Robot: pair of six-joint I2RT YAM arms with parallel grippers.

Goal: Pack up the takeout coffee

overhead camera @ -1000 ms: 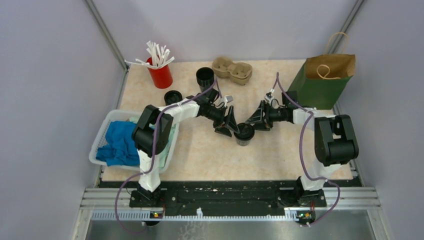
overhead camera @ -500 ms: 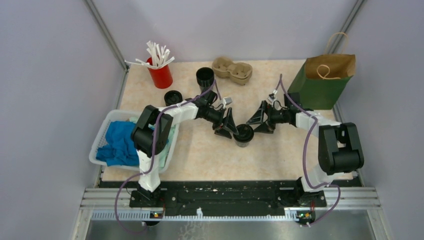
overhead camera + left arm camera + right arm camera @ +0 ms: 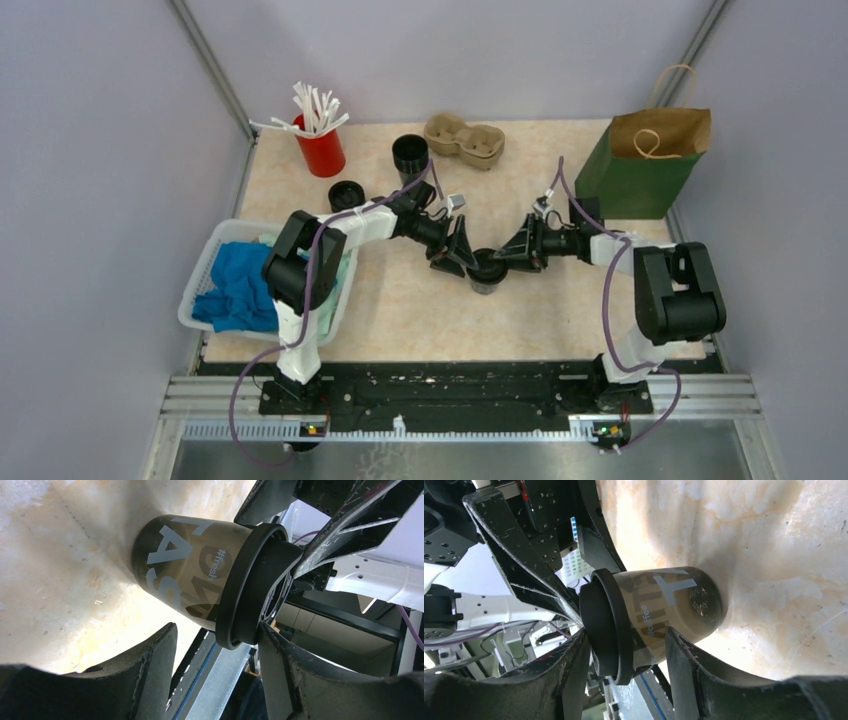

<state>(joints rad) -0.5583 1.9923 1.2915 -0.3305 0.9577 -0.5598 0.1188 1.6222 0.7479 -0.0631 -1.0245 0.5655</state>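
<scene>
One takeout coffee [image 3: 488, 268] stands near the middle of the table [image 3: 420, 315], with its black lid [image 3: 250, 590] on. Every table edge is well away from the coffee. On the near side of the coffee the table is bare. To the coffee's left sits a white basket [image 3: 197, 290] with a blue cloth [image 3: 235, 285] in it. Behind the coffee are an open black cup [image 3: 410, 155] and a brown cup tray [image 3: 463, 140]. Behind it to the left are a small black round thing [image 3: 346, 193] and a red cup [image 3: 322, 152] of white sticks [image 3: 315, 105]. Behind it to the right, well apart, stands a green and brown paper bag [image 3: 645, 150].

The left fingers [image 3: 460, 245] are closed on the coffee from the left. The right fingers [image 3: 518, 245] are part open just right of the coffee and grip nothing. Both sets of tips are right at the coffee's side. I cannot tell if the right ones touch it.

The left wrist view shows "#fresh" in small letters on the coffee, beside big pale letters. The right wrist view shows a small word that looks like "coffee".
</scene>
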